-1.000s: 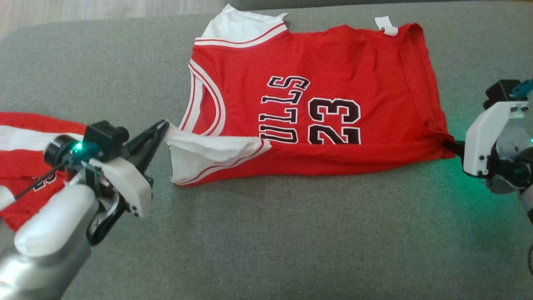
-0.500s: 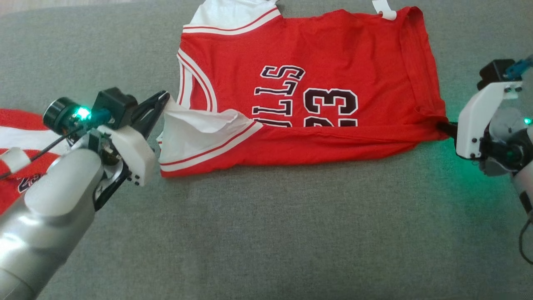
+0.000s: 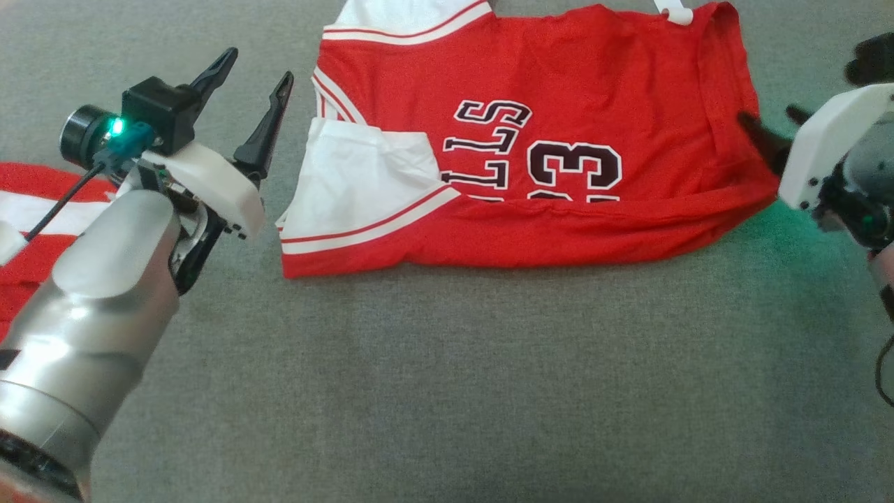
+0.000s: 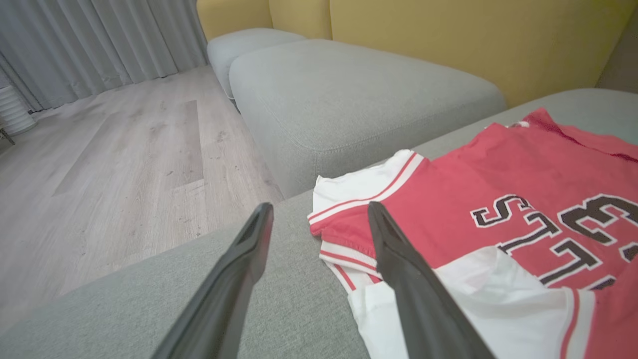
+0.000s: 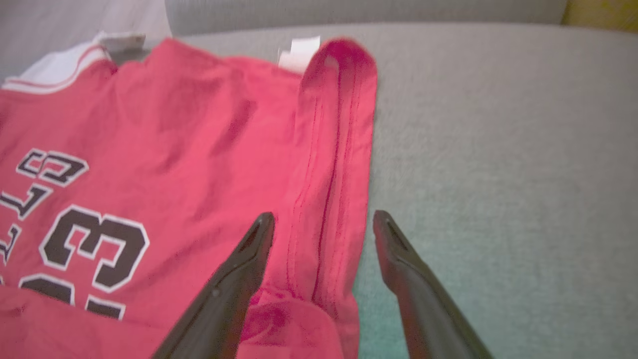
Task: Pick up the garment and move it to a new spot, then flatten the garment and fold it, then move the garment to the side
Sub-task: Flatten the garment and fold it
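Observation:
The garment (image 3: 559, 84) is a red jersey with white trim and black lettering, lying on the grey cushion (image 3: 447, 384). Its near edge is folded over, covering part of the numbers. My left gripper (image 3: 255, 66) stands open just left of the white shoulder part, holding nothing. In the left wrist view the left gripper (image 4: 319, 206) hovers over the cushion beside the garment (image 4: 448, 199). My right gripper (image 3: 767, 113) is open at the garment's right hem. The right wrist view shows the right gripper (image 5: 324, 214) with its fingers spread above the hem of the garment (image 5: 174, 124).
Another red and white cloth (image 3: 35, 209) lies at the left edge, partly behind my left arm. Beyond the cushion's far edge are a second grey cushion (image 4: 349, 89), a yellow backrest (image 4: 448, 40) and wooden floor (image 4: 124, 149).
Both grippers have opened and let go of the garment's folded edge, which now lies flat on the jersey. Both have lifted away a little. The head camera has also shifted.

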